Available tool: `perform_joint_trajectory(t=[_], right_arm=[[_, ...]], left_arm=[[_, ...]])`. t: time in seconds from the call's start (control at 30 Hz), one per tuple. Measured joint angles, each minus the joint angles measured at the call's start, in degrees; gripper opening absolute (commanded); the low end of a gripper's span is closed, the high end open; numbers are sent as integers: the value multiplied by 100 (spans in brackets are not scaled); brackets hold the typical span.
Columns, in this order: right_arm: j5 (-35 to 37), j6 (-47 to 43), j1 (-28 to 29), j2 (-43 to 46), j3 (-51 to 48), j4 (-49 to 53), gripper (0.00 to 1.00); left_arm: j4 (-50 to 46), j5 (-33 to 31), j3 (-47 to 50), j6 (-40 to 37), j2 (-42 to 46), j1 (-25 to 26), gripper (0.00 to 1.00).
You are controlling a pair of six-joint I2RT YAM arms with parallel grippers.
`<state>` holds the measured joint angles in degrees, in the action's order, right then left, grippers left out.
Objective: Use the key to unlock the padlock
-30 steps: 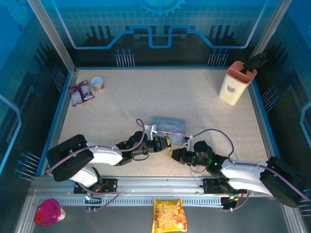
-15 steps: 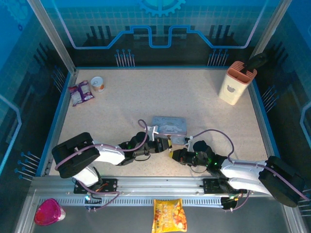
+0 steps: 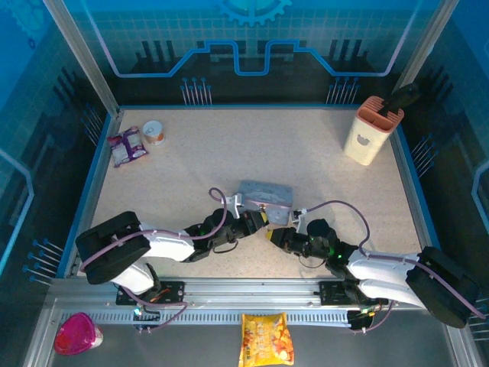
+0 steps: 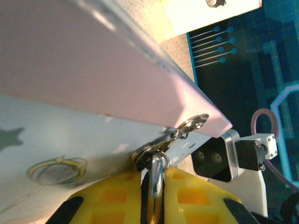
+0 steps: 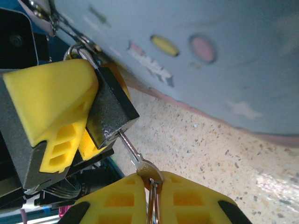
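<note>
- The right end effector (image 5: pixel 152 189) is opening around the key (image 5: pixel 148 171), whose small rounded head is between the yellow fingertips (image 5: pixel 191 198).
- The key's slim shaft is seen running up and to the left from the head into the underside of the padlock (image 5: pixel 112 107), so the two are joined.
- The padlock's dark body is grasped by the left end effector (image 4: pixel 156 191). In the right wrist view, one of its yellow fingers (image 5: pixel 51 93) is pressed flat against the side of the body.
- In the left wrist view, the padlock's silvery shackle is seen rising between the yellow pads and is hooked through a metal hasp (image 4: pixel 187 127).
- The hasp is fixed to the tin box (image 3: pixel 266 196), a lilac-grey rectangular tin printed with pale stars and cartoon shapes.
- From above, both end effectors are seen meeting at the tin's near edge, the left arm reaching in from the left and the right arm from the right.
- The tin is set on the desk (image 3: pixel 306 153), a speckled beige surface with a blue rim, a little in front of its middle.
- A cream knife block (image 3: pixel 372 130) is placed at the far right corner. A purple snack packet (image 3: pixel 126 145) and a small cup (image 3: pixel 154 132) are placed at the far left, all well apart from the tin.
- A yellow snack bag (image 3: pixel 267 339) and a pink container (image 3: pixel 76 334) are seen on the metal ledge in front of the arm bases.
</note>
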<state>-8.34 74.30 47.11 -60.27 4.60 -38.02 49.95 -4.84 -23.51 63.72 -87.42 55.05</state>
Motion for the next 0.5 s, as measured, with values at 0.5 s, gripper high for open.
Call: perform_joint_trajectory(t=[0.5], right_arm=[[352, -46, -31, 459, 0, 247, 23]], left_arm=[[295, -83, -2, 376, -136, 63, 0]])
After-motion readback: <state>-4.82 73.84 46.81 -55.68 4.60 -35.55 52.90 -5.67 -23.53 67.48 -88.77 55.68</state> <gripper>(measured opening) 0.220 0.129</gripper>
